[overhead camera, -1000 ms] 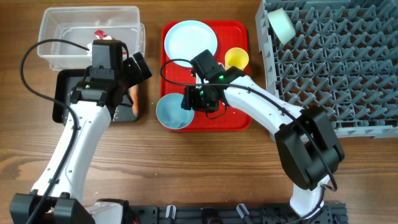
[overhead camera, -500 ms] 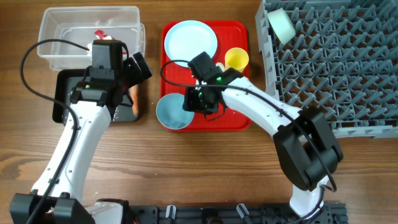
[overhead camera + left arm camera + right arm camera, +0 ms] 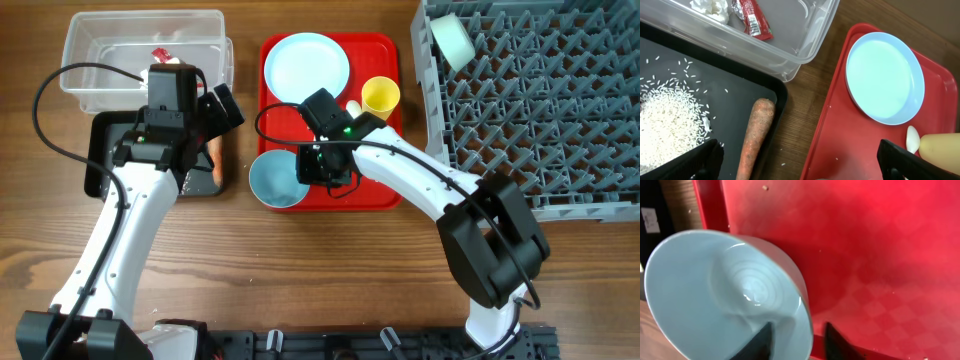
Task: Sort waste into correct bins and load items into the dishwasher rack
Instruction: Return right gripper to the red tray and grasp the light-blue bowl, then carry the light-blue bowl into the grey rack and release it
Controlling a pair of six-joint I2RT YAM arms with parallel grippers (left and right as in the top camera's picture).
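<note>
Now, bowl (image 3: 715, 295): pale blue, round, smooth; rim straddled by right gripper (image 3: 799, 331) (corner of red tray (image 3: 890, 255)).
Jaws: narrow, contact unclear.

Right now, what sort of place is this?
Probably a robot test bench staged for kitchen cleanup: a wooden table, a grey dishwasher rack, and a black tray holding rice and a carrot.

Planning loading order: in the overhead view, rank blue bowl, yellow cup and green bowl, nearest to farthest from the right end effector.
From the right end effector:
1. Blue bowl, tray's near-left corner.
2. Yellow cup, tray's far right.
3. Green bowl, rack's far-left corner.
</note>
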